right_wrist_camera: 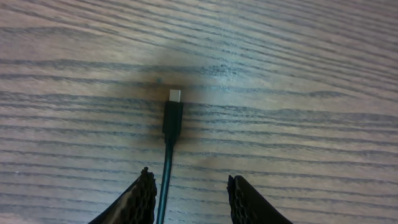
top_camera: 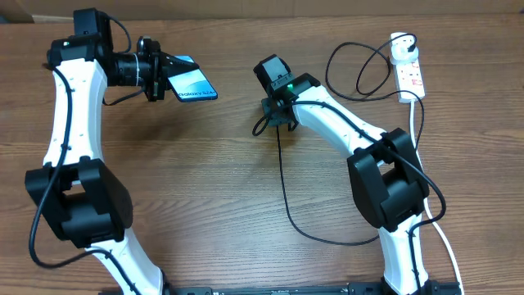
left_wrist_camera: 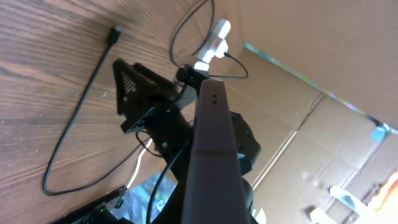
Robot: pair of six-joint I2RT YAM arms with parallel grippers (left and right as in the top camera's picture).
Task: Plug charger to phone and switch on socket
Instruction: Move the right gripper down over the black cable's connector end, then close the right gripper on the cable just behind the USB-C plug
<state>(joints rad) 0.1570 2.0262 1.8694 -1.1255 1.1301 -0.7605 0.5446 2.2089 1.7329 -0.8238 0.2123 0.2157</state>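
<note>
– So, where is the phone?
– Up at the far left of the table, in the left gripper. Its fingers are pressed together on the phone, and the lit blue screen faces up, with dark text along one end. It looks lifted off the wood rather than lying on it.
– And from the left wrist?
– There the phone shows edge-on, a dark bar pointing toward the right arm.
– What about the right gripper?
– It hangs near the middle of the table, just over the loose end of the charger. In its own camera the fingers stand spread, pinching nothing. The connector lies flat on the wood just ahead of them, metal tip pointing away. The cable runs back between the fingers, closer to the left-hand one in that picture.
– Touching it?
– Can't tell; the cable is right beside it.
– Where does the cable go?
– Toward the near edge, round in a wide curve past the right arm, then up to the socket at the far right. The white plug adapter sits at its far end.
– Switches?
– Red specks, too small to read
</note>
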